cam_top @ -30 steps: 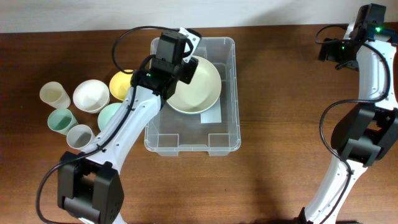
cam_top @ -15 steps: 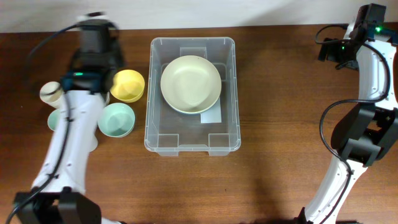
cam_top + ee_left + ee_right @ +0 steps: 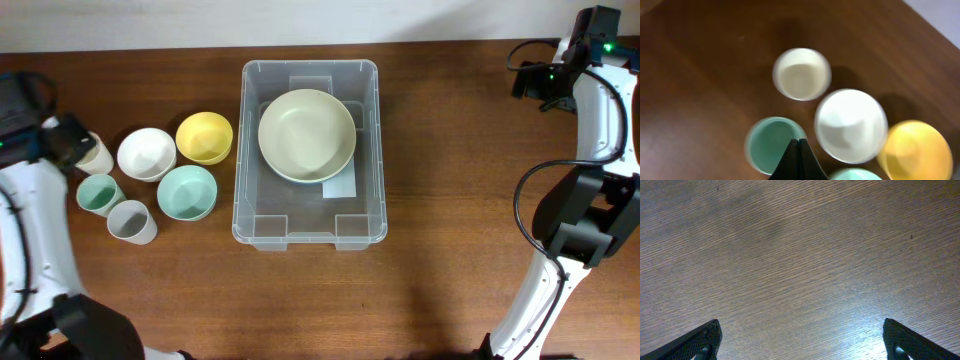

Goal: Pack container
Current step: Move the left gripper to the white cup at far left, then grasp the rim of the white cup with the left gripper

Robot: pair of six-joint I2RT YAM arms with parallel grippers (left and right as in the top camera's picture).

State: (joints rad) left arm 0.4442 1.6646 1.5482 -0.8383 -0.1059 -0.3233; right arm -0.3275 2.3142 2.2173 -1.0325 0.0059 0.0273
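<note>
While the left claw point(image 3: 799, 150) hangs closed near the back white cup at frame left, the right claw point(image 3: 800, 325) is spread wide over the wooden surface point(image 3: 800, 255). The container point(image 3: 300, 225) sits mid-frame, with a pale bowl point(image 3: 306, 135) inside.

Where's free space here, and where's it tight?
Free: table between container and right arm; the strip in front of the container; the container's near half, beside the large bowl. Crowded: left of the container, three small bowls and three cups clustered.
</note>
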